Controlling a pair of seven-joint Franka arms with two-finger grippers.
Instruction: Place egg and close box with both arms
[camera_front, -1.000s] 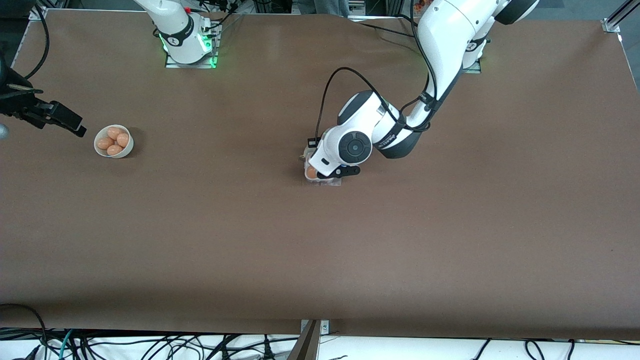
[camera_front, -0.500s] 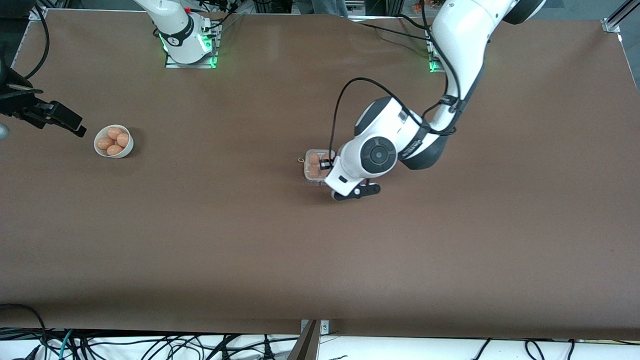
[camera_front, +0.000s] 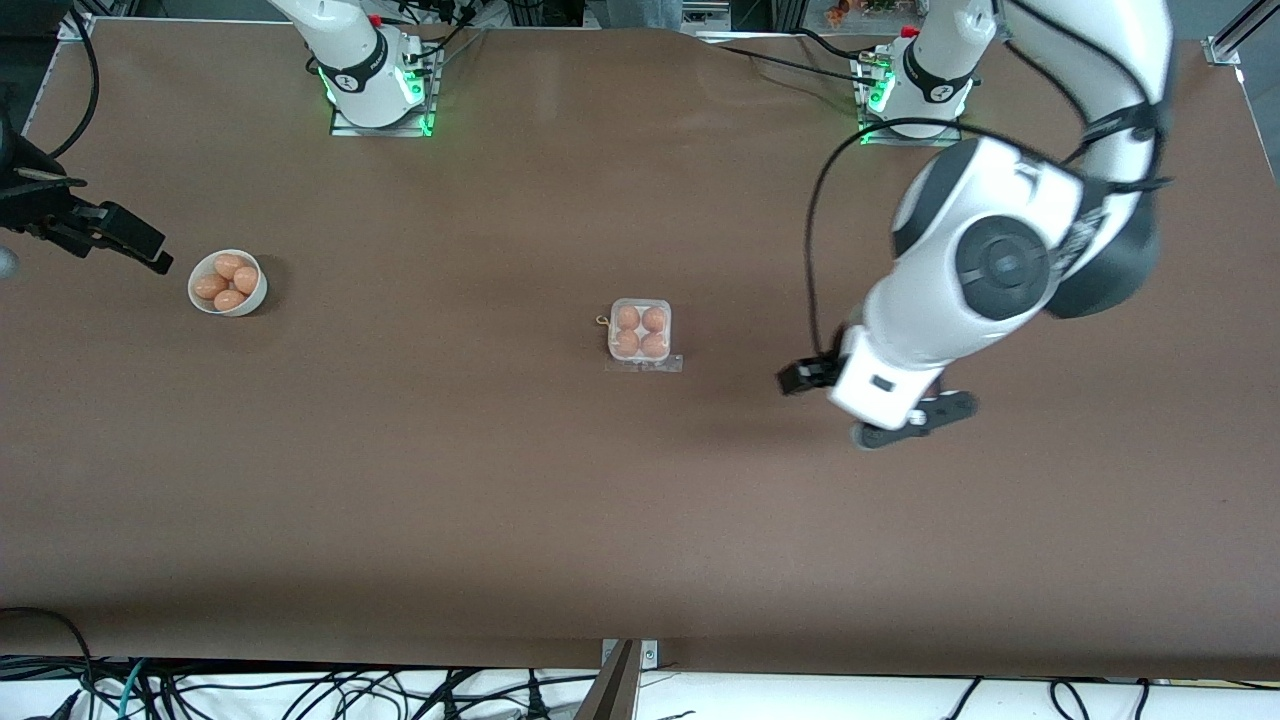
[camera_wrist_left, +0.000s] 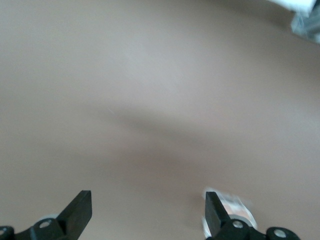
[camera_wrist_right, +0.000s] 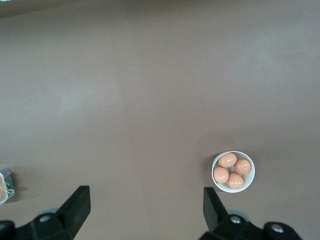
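Observation:
The box (camera_front: 640, 335) sits mid-table, a small white tray with an orange-brown egg (camera_front: 628, 318) in every cell. Its clear lid looks down over them, and a clear strip sticks out on the side nearer the front camera. My left gripper (camera_front: 912, 420) hangs open and empty over bare table, off toward the left arm's end from the box. In the left wrist view its jaws (camera_wrist_left: 148, 200) stand wide with nothing between. My right gripper (camera_front: 150, 255) waits open beside the bowl, at the right arm's end. The right wrist view (camera_wrist_right: 146, 197) shows it empty.
A round white bowl (camera_front: 228, 283) with several more eggs stands near the right arm's end; it also shows in the right wrist view (camera_wrist_right: 233, 172). The box's edge (camera_wrist_right: 4, 186) peeks in there. Cables lie along the table's near edge.
My left gripper has opened, lifted off the box and swung away toward the left arm's end, uncovering the box. The right arm has not moved.

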